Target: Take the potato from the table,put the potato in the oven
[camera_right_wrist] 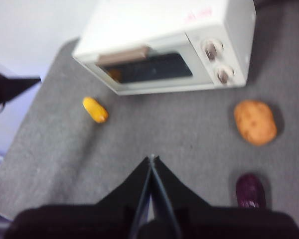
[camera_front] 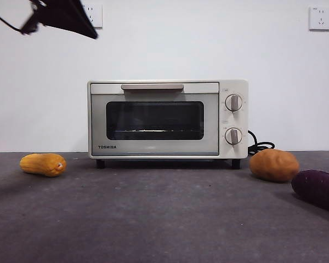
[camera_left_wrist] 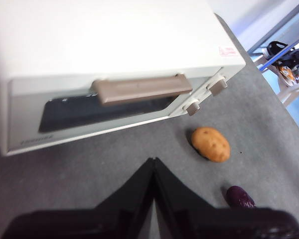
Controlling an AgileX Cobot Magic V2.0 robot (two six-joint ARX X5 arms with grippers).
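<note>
Potato (camera_front: 273,165) sits on the bench (camera_front: 153,219), just beside the oven's knob end, near its front foot, not touching it. Nothing holding it. Also visible from both wrist cams (camera_left_wrist: 211,144) (camera_right_wrist: 255,122).

Oven (camera_front: 167,119) centred on the bench, door closed, beige handle (camera_front: 152,86) along the top of the door, two knobs (camera_front: 233,102) stacked on the side panel. Black cord (camera_front: 260,146) coils out behind it, past the potato.

Purple vegetable (camera_front: 318,189) lies near the potato, closer to the front camera, partly cut off at the frame edge. Yellow-orange ridged vegetable (camera_front: 43,164) lies on the bench on the oven's other side, well apart from the potato.

Left claw (camera_left_wrist: 154,160): jaws pressed together at the tips, clenched on nothing, up above the bench in front of the oven door. Right claw (camera_right_wrist: 151,158): same, tips together, empty, high over the bench with oven, potato and both vegetables spread below it. Right wrist image is blurred.

Front cam shows only one dark arm tip at a top corner.
</note>
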